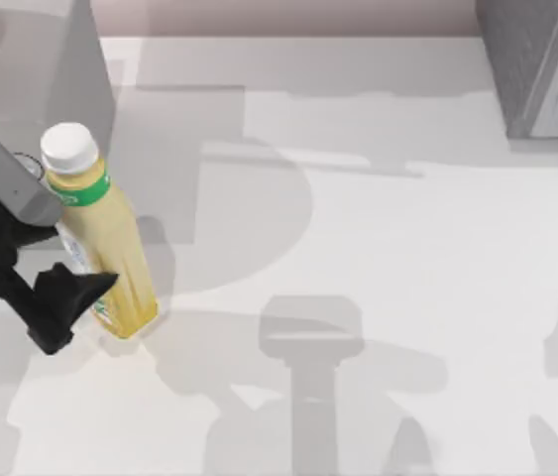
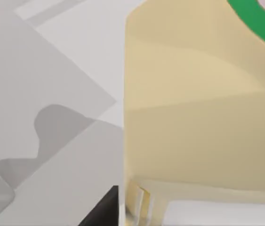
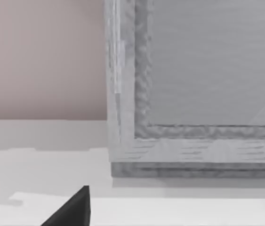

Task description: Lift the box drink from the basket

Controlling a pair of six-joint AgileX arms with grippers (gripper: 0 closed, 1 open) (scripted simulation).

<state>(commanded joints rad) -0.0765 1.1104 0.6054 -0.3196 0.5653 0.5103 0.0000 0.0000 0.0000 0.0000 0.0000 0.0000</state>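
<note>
Toward nine o'clock on the table: one box drink, a clear bottle of pale yellow liquid with a white cap and a green band, leaning with its cap up toward eleven o'clock.
Left gripper: at the bottle's lower body, one dark finger pressed against its side; it looks clamped on the drink, probably low down so the bottle hangs steady as it rises.
Left wrist view: yellow bottle wall right up against the camera, which suits a firm hold.
Basket: none visible around the bottle, so I judge it already lifted out.
Grey boxes: two, at ten and one o'clock.
Right gripper: parked facing the one o'clock box; finger state cannot be told.
</note>
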